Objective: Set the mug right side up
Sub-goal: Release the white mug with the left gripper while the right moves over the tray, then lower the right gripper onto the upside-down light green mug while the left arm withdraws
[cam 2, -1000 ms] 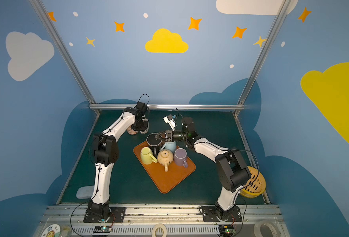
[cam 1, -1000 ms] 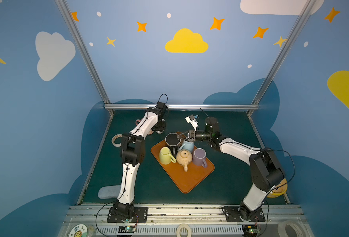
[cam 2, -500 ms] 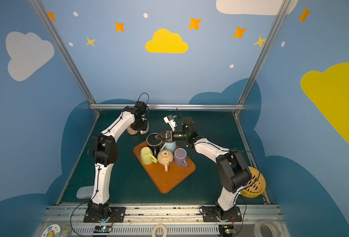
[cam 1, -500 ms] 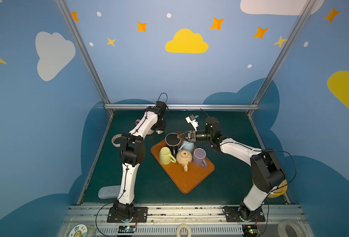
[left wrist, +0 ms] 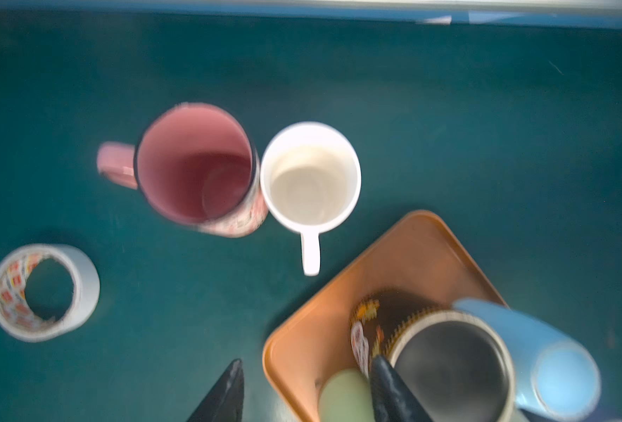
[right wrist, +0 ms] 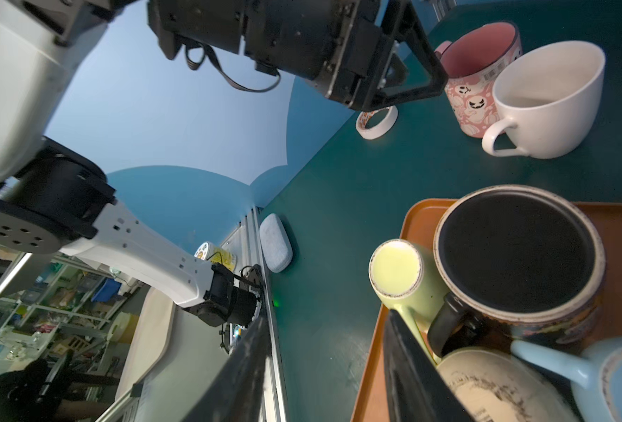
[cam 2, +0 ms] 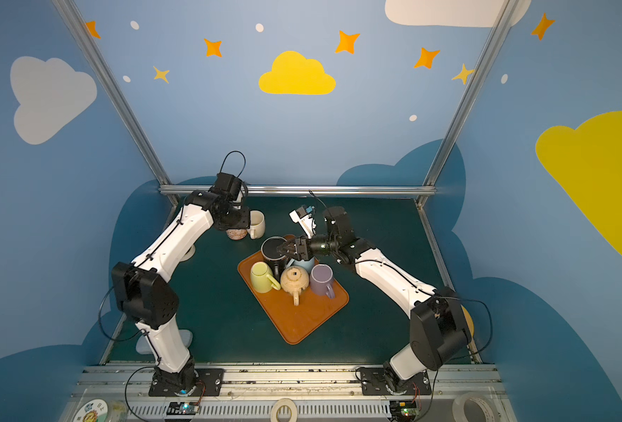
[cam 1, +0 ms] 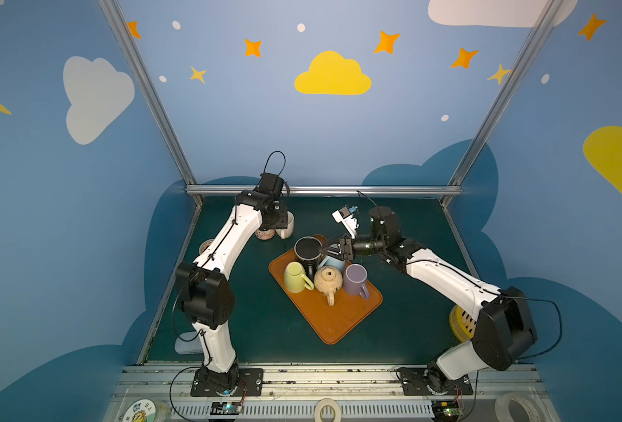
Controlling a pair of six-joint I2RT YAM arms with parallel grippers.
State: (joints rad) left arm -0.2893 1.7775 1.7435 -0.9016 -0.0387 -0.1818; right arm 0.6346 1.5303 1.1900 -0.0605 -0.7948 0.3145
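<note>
Top view, the orange tray taken as the centre of the clock. Five mugs crowd the half of the tray toward 12 o'clock. A wide black mug stands bottom-up at the 11 o'clock corner. This is probably the mug to be turned, since the right gripper hovers at its raised base, reaching in from 3 o'clock. The gripper's jaws are parted about halfway and hold nothing.

A yellow-green mug, a beige mug and a purple mug sit bottom-up just beside the black one, toward 6 o'clock. A light blue mug stands bottom-up under the right gripper.

Off the tray at 11 o'clock, a pink mug and a white mug stand upright, touching. The left gripper hangs above them, jaws apart and empty. The left wrist view is blurred.

To do this step well:
- The black body looks too wide for the present gap, so open further or pinch the wall at the base edge instead.
- The right wrist view shows its handle pressed against the yellow-green mug, so a handle grip looks cramped.
- Lift straight up, clear of the neighbours, before rolling the wrist.
- Set it down on the bare tray toward 5 o'clock.
</note>
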